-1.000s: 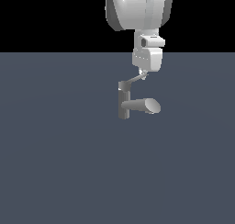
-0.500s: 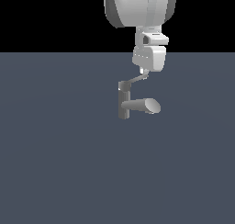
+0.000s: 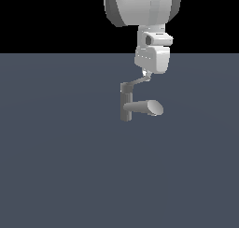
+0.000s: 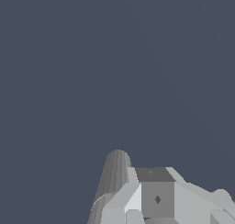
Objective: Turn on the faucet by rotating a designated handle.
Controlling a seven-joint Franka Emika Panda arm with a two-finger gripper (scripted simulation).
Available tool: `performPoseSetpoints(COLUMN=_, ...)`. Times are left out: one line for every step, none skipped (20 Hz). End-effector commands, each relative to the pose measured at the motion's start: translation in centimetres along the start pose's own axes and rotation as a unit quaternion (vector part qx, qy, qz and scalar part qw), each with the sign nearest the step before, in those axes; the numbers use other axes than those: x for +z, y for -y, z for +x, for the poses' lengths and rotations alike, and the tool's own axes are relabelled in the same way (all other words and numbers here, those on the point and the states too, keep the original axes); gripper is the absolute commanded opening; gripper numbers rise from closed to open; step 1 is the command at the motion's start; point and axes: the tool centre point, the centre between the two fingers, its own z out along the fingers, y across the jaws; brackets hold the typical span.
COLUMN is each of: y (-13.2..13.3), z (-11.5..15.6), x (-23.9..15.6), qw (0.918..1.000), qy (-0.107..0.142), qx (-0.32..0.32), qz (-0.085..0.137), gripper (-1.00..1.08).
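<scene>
Grey floor; handle (image 3: 134,82) under pincer (image 3: 146,74)

Flat slate-grey floor (image 3: 56,166) (perhaps a tabletop), black backdrop (image 3: 46,17) behind.

the gripper (image 3: 146,74) fingertips are too small to tell apart; the arm is cut off by the exterior view's top edge; the spout (image 4: 111,179) runs off the wrist view's edge.
</scene>
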Motion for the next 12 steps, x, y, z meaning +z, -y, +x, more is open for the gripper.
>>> performPoseSetpoints(y=-1.1, z=-0.7, x=0.5, qw=1.0, qy=0.003, qx=0.0, qz=-0.008, gripper=-1.0)
performPoseSetpoints(y=-1.4, z=-0.8, x=0.6, qw=1.0, qy=0.003, qx=0.0, qz=-0.008, gripper=-1.0)
performPoseSetpoints(y=-1.7, z=-1.0, x=0.6, qw=1.0, qy=0.003, qx=0.001, qz=-0.009, gripper=-1.0)
performPoseSetpoints(y=-1.9, z=-1.1, x=0.7, qw=0.9999, qy=0.003, qx=0.001, qz=-0.01, gripper=-1.0)
performPoseSetpoints(y=-2.2, z=-1.2, x=0.7, qw=0.9999, qy=0.004, qx=0.001, qz=-0.01, gripper=-1.0)
performPoseSetpoints(y=-2.5, z=-1.4, x=0.7, qw=0.9999, qy=0.004, qx=0.002, qz=-0.011, gripper=-1.0)
performPoseSetpoints(y=-2.8, z=-1.6, x=0.8, qw=0.9999, qy=0.004, qx=0.002, qz=-0.011, gripper=-1.0)
performPoseSetpoints(y=-3.1, z=-1.7, x=0.8, qw=0.9999, qy=0.004, qx=0.002, qz=-0.012, gripper=-1.0)
performPoseSetpoints(y=-3.4, z=-1.9, x=0.9, qw=0.9999, qy=0.004, qx=0.003, qz=-0.012, gripper=-1.0)
performPoseSetpoints(y=-3.7, z=-2.0, x=0.9, qw=0.9999, qy=0.004, qx=0.003, qz=-0.013, gripper=-1.0)
performPoseSetpoints(y=-4.0, z=-2.2, x=0.9, qw=0.9999, qy=0.004, qx=0.004, qz=-0.014, gripper=-1.0)
performPoseSetpoints(y=-4.3, z=-2.3, x=1.0, qw=0.9999, qy=0.004, qx=0.004, qz=-0.014, gripper=-1.0)
